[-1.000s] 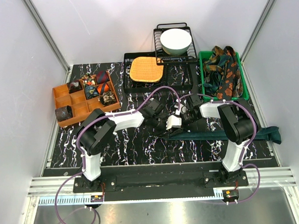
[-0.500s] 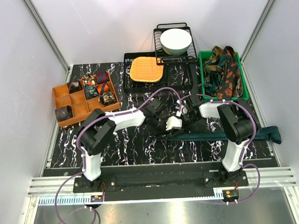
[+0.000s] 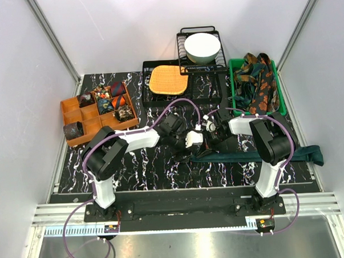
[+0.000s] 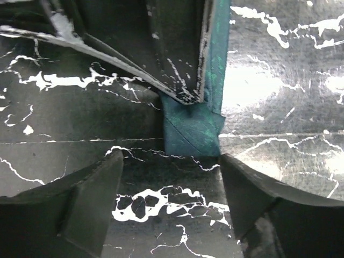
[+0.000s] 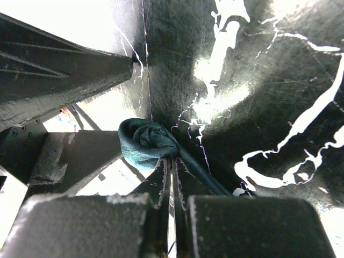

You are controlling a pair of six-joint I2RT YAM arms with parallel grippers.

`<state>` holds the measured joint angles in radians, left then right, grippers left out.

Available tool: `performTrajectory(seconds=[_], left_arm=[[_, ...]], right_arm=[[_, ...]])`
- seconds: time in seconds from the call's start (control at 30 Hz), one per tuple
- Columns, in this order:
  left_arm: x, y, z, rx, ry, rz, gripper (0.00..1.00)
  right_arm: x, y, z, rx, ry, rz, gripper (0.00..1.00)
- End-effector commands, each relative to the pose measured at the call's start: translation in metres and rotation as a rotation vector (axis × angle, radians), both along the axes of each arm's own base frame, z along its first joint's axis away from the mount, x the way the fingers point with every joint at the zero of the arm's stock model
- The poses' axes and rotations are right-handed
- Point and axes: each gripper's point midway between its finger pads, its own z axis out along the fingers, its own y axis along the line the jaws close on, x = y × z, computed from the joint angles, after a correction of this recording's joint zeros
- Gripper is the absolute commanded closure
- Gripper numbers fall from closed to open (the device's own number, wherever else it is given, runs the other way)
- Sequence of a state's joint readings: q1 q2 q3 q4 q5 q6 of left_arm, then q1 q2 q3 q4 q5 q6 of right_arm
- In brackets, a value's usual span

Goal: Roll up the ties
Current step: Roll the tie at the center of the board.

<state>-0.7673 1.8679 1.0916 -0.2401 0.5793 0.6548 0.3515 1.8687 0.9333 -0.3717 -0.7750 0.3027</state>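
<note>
A plain dark teal tie (image 3: 259,155) lies flat across the table's right half. Its left end is wound into a small coil (image 5: 146,143). My right gripper (image 5: 173,161) is shut with its tips pinching that coil, and stands over it at the table's middle (image 3: 211,132). My left gripper (image 4: 172,157) stands open just left of it (image 3: 191,141), nothing between its fingers (image 4: 86,204). The tie's folded end (image 4: 191,131) lies a little ahead of them, under the right gripper's tips. More patterned ties (image 3: 260,85) lie in a heap at the back right.
A green bin (image 3: 281,95) holds the loose ties. An orange divided box (image 3: 92,125) at the left holds several rolled ties. Behind stand a black tray (image 3: 207,94) with an orange woven mat (image 3: 167,79) and a wire rack (image 3: 182,37) with a white bowl (image 3: 201,46).
My left gripper has opened wide and drawn back a little to the left, off the tie's end. The right gripper stays shut in place.
</note>
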Motion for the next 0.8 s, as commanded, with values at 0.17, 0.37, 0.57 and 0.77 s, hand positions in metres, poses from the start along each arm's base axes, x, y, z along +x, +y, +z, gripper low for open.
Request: performTrajectory(seconds=[0.17, 0.37, 0.57, 0.77], left_arm=[[-0.007, -0.018, -0.004, -0.018, -0.023, -0.017, 0.18], [-0.005, -0.021, -0.017, 0.027, -0.042, -0.01, 0.27], [-0.007, -0.016, -0.028, 0.072, -0.056, -0.029, 0.5], [-0.013, 0.003, -0.031, 0.132, -0.074, -0.043, 0.76]], right_arm=[[-0.001, -0.012, -0.018, -0.092, -0.022, 0.019, 1.0], [0.0, -0.008, -0.012, -0.067, -0.024, 0.022, 1.0], [-0.003, -0.004, -0.002, -0.024, -0.023, 0.029, 1.0], [-0.003, 0.003, 0.013, 0.026, -0.028, 0.032, 1.0]])
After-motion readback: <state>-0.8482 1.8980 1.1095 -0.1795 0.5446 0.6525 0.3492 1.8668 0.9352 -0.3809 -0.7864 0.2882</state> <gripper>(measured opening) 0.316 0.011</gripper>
